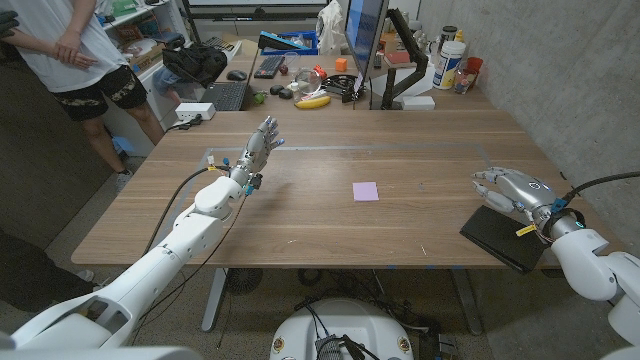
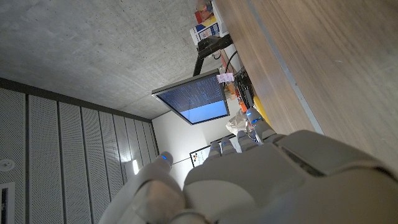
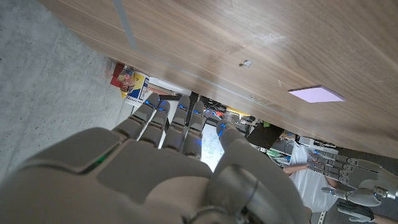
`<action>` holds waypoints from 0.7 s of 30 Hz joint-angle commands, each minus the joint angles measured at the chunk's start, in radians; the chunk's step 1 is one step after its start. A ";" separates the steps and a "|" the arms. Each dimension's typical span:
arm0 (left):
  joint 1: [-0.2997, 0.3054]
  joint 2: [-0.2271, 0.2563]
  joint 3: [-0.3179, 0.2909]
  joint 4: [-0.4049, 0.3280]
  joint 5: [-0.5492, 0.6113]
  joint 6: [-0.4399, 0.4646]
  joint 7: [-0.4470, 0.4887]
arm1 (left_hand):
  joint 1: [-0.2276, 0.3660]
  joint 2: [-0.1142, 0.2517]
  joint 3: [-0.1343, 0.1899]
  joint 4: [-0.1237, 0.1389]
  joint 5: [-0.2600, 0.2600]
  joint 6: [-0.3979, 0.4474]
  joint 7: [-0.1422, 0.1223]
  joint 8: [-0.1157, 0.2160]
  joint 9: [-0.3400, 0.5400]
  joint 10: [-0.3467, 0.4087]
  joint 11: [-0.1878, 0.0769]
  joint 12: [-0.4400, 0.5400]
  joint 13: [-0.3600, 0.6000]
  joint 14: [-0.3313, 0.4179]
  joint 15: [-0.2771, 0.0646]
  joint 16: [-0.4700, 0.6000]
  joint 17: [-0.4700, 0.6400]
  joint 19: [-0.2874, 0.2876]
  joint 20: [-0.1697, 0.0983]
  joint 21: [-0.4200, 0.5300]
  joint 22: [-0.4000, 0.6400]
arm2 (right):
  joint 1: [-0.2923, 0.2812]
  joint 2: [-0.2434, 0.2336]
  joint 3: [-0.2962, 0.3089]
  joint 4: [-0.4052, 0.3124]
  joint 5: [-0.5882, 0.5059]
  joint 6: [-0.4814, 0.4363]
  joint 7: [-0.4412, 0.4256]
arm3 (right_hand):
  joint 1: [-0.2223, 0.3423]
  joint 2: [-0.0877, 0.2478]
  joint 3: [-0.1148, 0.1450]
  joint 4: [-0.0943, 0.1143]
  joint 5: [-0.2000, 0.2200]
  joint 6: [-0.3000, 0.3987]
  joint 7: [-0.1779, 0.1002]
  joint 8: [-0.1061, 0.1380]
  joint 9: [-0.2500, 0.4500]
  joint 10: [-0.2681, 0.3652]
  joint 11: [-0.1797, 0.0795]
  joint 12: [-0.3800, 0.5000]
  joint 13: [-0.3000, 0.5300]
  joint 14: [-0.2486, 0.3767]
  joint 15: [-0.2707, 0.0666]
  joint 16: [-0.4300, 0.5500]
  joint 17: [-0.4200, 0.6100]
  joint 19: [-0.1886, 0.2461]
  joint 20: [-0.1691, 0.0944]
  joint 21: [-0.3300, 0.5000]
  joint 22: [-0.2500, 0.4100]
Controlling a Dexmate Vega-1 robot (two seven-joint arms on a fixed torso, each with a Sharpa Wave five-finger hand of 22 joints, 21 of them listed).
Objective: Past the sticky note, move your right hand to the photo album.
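sticky note (image 1: pixel 366 191) mid-table; photo album (image 1: pixel 503 238) at right edge, right hand (image 1: pixel 512 190) seemingly just above.

Head camera overlooks the table (image 1: pixel 400 150); inverted wrist cameras skim its wood closely.

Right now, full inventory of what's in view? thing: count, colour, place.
sticky note: 1, lilac, mid-table, between the two hands
photo album: 1, black, flat at the table's right front edge, by the right hand
table: 1, brown wood, spans the head view
banana: 1, yellow, on the desk behind the table
keyboard: at least 2, black, on the back desk
monitor: 1, lit blue screen, on the back desk, seen edge-on
person: 1, white shirt and dark shorts, standing beyond the table's far left corner
left hand: 1, grey, raised over the table's far left part, fingers apart, holding nothing
right hand: 1, grey, at the album's far end, fingers apart, holding nothing; contact unclear
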 commanded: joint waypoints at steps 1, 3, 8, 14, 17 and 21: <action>-0.003 -0.003 0.001 0.009 -0.003 -0.004 -0.006 | 0.004 0.119 -0.003 0.003 0.009 -0.158 -0.002 0.002 0.003 -0.133 -0.003 0.006 0.004 -0.179 -0.050 0.002 0.002 -0.231 -0.071 0.006 0.001 | -0.002 -0.012 -0.019 -0.010 -0.007 -0.037 0.008 | 0.009 0.008 0.004 -0.010 0.003 0.006 -0.006 -0.001 0.002 0.008 -0.002 -0.005 0.003 0.010 -0.050 0.001 -0.001 0.008 -0.055 -0.004 0.002; -0.003 -0.003 0.000 0.010 -0.004 -0.005 -0.007 | 0.004 0.119 -0.003 0.003 0.009 -0.158 -0.002 0.002 0.003 -0.132 -0.004 0.006 0.004 -0.178 -0.050 0.002 0.002 -0.231 -0.071 0.006 0.001 | -0.001 -0.014 -0.022 -0.011 -0.006 -0.043 0.010 | 0.010 0.008 0.005 -0.012 0.003 0.006 -0.006 -0.001 0.002 0.010 0.000 -0.005 0.003 0.011 -0.050 0.001 -0.001 0.008 -0.055 -0.004 0.002; -0.002 -0.001 -0.001 0.010 -0.004 -0.005 -0.009 | 0.004 0.119 -0.003 0.003 0.009 -0.158 -0.003 0.002 0.003 -0.132 -0.004 0.006 0.004 -0.178 -0.051 0.002 0.002 -0.231 -0.071 0.006 0.001 | -0.001 -0.020 -0.027 -0.011 -0.005 -0.051 0.007 | 0.014 0.006 0.006 -0.017 0.002 0.006 -0.007 -0.001 0.002 0.011 -0.002 -0.005 0.003 0.014 -0.048 0.001 -0.001 0.009 -0.054 -0.005 0.002; -0.002 0.001 -0.001 0.011 -0.006 -0.006 -0.013 | 0.004 0.119 -0.003 0.003 0.009 -0.157 -0.003 0.002 0.003 -0.133 -0.004 0.006 0.004 -0.179 -0.051 0.002 0.002 -0.231 -0.071 0.006 0.001 | 0.000 -0.029 -0.037 -0.015 -0.010 -0.069 0.013 | 0.018 0.004 0.006 -0.022 0.000 0.007 -0.007 -0.001 0.002 0.012 -0.001 -0.005 0.003 0.015 -0.048 0.001 -0.001 0.010 -0.053 -0.005 0.002; 0.000 0.003 -0.002 0.011 -0.007 -0.005 -0.014 | 0.004 0.119 -0.003 0.003 0.009 -0.158 -0.004 0.002 0.003 -0.133 -0.004 0.006 0.004 -0.179 -0.051 0.002 0.002 -0.231 -0.071 0.006 0.001 | 0.002 -0.033 -0.045 -0.014 -0.010 -0.076 0.014 | 0.019 0.002 0.006 -0.025 0.000 0.011 -0.007 0.000 0.002 0.016 -0.001 -0.004 0.003 0.016 -0.048 0.000 -0.001 0.011 -0.053 -0.006 0.002; 0.001 0.008 -0.004 0.012 -0.009 -0.002 -0.017 | 0.004 0.119 -0.003 0.003 0.009 -0.158 -0.003 0.002 0.003 -0.134 -0.004 0.006 0.004 -0.179 -0.051 0.002 0.002 -0.231 -0.071 0.006 0.001 | 0.007 -0.038 -0.058 -0.012 -0.007 -0.086 0.013 | 0.021 0.001 0.006 -0.027 -0.001 0.012 -0.007 0.000 0.002 0.017 -0.001 -0.005 0.003 0.016 -0.049 0.000 0.000 0.010 -0.052 -0.007 0.002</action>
